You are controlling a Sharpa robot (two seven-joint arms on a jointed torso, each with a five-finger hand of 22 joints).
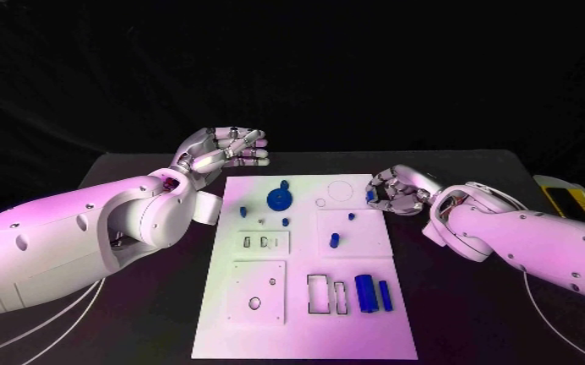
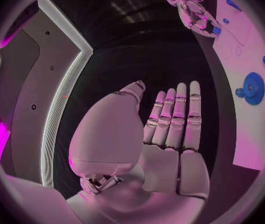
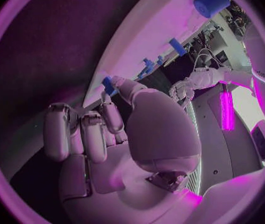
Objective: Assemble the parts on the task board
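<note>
The white task board [image 1: 305,314] lies in the middle of the table. On it sit a blue gear [image 1: 279,198], several small blue pegs such as one [image 1: 336,239], and a blue cylinder [image 1: 364,292] next to a blue bar [image 1: 385,295]. My left hand [image 1: 226,149] hovers beyond the board's far left corner, fingers straight and holding nothing [image 2: 173,119]. My right hand [image 1: 396,189] is at the board's right edge. Its thumb and a finger pinch a small blue part [image 3: 109,85], while its other fingers [image 3: 76,132] curl in. The left wrist view also shows the gear [image 2: 252,88].
A yellow-rimmed object [image 1: 559,196] lies at the table's right edge. Rectangular slots [image 1: 319,293] and two raised white plates [image 1: 259,291] with holes are on the board's near half. Black table surrounds the board on both sides.
</note>
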